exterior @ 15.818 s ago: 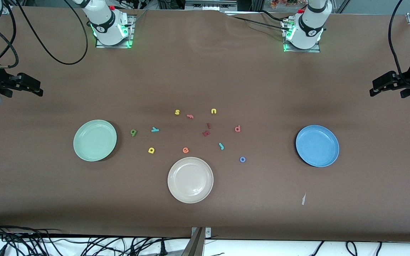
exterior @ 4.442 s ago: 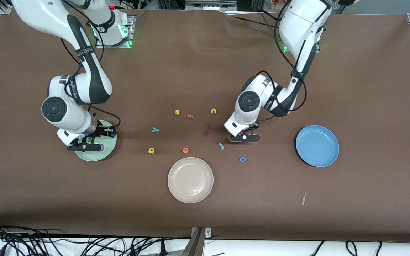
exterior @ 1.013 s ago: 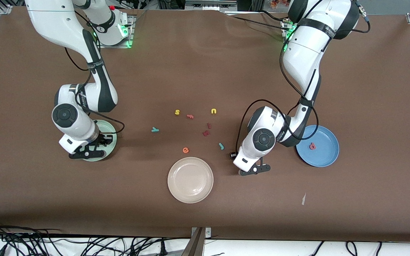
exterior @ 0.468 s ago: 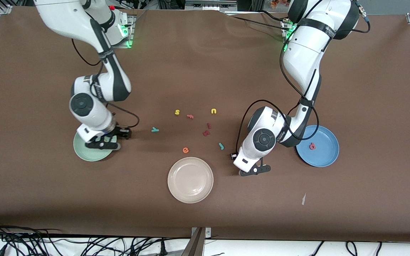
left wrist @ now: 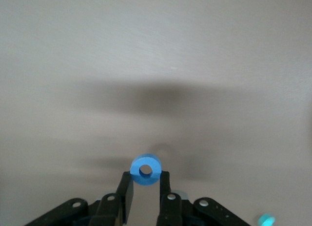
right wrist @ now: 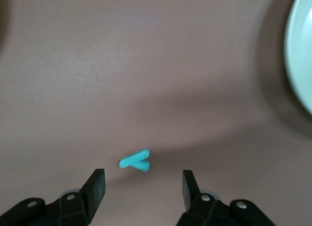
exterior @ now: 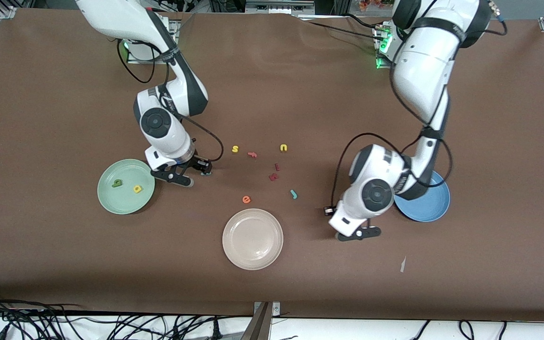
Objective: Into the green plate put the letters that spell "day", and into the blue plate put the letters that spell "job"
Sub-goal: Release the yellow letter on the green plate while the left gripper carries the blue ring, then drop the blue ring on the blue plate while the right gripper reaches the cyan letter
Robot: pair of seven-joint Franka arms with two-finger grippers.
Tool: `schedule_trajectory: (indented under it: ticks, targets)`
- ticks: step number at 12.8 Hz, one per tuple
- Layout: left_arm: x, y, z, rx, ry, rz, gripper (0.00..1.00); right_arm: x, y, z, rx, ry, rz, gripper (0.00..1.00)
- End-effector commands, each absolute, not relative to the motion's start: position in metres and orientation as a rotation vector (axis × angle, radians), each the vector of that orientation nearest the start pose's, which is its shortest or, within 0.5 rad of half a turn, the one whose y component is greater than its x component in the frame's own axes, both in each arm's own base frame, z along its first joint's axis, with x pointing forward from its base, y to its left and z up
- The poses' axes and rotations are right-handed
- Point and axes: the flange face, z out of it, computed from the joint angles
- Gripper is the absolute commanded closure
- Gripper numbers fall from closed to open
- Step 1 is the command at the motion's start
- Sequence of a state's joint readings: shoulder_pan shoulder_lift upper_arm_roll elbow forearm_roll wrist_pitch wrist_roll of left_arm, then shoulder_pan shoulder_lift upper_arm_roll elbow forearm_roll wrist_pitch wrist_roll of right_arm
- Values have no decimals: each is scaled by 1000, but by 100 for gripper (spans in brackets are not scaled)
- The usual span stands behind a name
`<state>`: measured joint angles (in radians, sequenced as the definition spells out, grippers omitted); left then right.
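Left claw point(left wrist: 145, 189) clamped on blue "o" point(left wrist: 146, 170), next carry to blue plate point(exterior: 435, 210). Right claw point(right wrist: 143, 187) open over teal "y" point(right wrist: 135, 161); next descend, pinch.

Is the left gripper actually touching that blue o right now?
Touching. The left wrist view shows the left gripper shut on the blue "o", the ring pinched between its fingertips with no gap either side, lifted off the table.

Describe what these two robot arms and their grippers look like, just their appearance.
Both arms are glossy white with black joint bands and round dark caps on the wrist housings. Thin black cables loop along each forearm. The left gripper and right gripper are black, with flat, bolted two-finger hardware. Green lights glow at the bases.
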<state>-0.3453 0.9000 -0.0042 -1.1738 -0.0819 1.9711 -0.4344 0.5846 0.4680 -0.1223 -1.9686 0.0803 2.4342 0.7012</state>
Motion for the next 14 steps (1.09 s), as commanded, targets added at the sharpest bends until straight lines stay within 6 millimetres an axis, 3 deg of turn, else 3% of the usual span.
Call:
schedule_trajectory:
  ticks: [1, 4, 6, 8, 11, 12, 13, 14]
  targets:
    - [694, -201, 264, -3164, 37, 355, 91, 540, 278, 223, -3099, 471, -23, 27]
    - [673, -120, 283, -3176, 234, 375, 95, 524, 272, 194, -3083, 459, -87, 27]
    - [652, -81, 274, -3161, 316, 314, 96, 517, 276, 183, -3082, 441, -107, 27]
    - [626, -56, 250, -3120, 335, 215, 99, 515, 279, 179, -3083, 435, -106, 27]
    - [601, -36, 217, -3075, 371, 123, 96, 517, 291, 185, -3070, 453, -128, 27]
    - [602, -32, 218, -3060, 384, 130, 56, 516, 292, 179, -3079, 447, -123, 27]
    - [605, -33, 222, -3059, 373, 139, 1, 517, 290, 175, -3084, 445, -126, 27]
    - [614, -41, 235, -3059, 369, 145, 0, 519, 289, 173, -3077, 445, -148, 27]
